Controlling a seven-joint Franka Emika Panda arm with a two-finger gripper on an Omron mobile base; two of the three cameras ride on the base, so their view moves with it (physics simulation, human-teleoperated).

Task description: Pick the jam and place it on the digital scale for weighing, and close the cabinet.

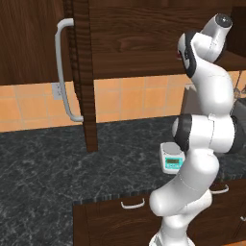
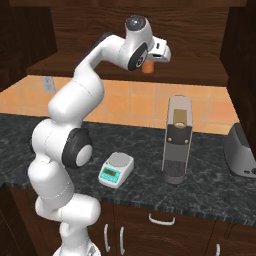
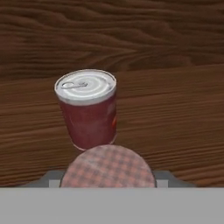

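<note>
End effector (image 2: 159, 54) was up inside the open cabinet (image 1: 129, 38), at shelf height. The jam (image 2: 147, 66) sat on the shelf right at its tip; in the hand view the checked lid (image 3: 107, 166) lay directly between the finger bases, touching or very nearly so. Jar stood upright, long axis vertical. Jaws looked drawn in about the jar, but the fingertips were hidden behind the lid, so a firm hold couldn't be confirmed. A red can (image 3: 87, 109) with a silver pull-tab top stood just beyond the jam, farther along the reach. Digital scale (image 2: 116, 170) sat on the counter (image 2: 210, 192), well below the end effector and back toward the base; judged move would be lift, withdraw, lower.
</note>
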